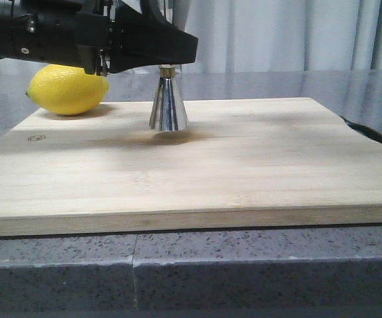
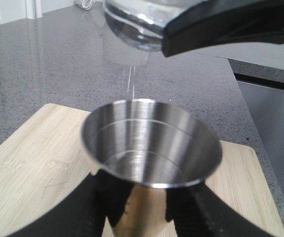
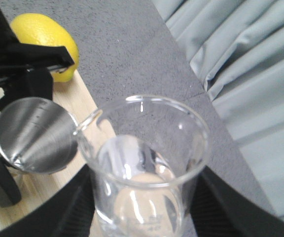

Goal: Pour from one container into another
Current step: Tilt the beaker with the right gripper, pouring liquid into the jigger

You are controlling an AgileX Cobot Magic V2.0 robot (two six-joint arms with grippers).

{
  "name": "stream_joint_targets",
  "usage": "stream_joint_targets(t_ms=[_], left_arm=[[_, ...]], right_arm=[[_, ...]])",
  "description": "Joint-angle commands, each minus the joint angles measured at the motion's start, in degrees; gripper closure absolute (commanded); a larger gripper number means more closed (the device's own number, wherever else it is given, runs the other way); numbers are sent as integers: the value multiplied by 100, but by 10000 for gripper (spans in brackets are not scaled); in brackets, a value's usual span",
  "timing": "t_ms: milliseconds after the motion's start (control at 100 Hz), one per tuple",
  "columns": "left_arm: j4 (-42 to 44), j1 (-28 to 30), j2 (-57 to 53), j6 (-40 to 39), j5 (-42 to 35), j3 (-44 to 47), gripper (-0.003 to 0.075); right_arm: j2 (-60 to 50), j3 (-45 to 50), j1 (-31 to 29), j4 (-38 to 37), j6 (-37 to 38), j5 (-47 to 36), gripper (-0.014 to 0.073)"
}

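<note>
**Beaker tips toward metal cup as pour gets under way**

Glass beaker [image 3: 142, 168], clear and thin-walled with a small pouring lip, sits pinched between the fingers of the right gripper [image 3: 142, 224] just above and beside the jigger [image 2: 149, 148]. The left gripper [image 2: 149, 217] is closed around the jigger's narrow waist, holding it raised off the cutting board [image 1: 244, 165], a shadow showing beneath its base in the front view. In the left wrist view a faint thin streak of liquid appears to fall from the beaker toward the far rim of the cup, though it is too fine to be sure where it lands. A little clear liquid remains in the beaker's base.

Done well, the step calls for the lip to be brought squarely over the cup's open mouth, not its edge, with the tilt raised slowly so the stream stays narrow, and the jigger kept level.

The jigger is polished steel, a flared cone with ringed fill lines inside. The board is pale, smooth wood grain on a speckled grey stone counter [image 1: 178, 271]. A waxy yellow lemon [image 1: 68, 89] rests at the board's far left corner.
</note>
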Motion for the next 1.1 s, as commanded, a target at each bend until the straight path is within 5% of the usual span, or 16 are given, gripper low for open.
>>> stream_joint_targets(t_ms=[0, 400, 1090], left_arm=[[-477, -37, -228, -50, 595, -167, 461], [-477, -37, -228, -50, 595, -167, 461], [-477, -37, -228, -50, 595, -167, 461]], right_arm=[[-151, -226, 90, -415, -59, -385, 298], [-151, -226, 386, -1750, -59, -452, 298], [-145, -226, 386, -2942, -59, -899, 298]])
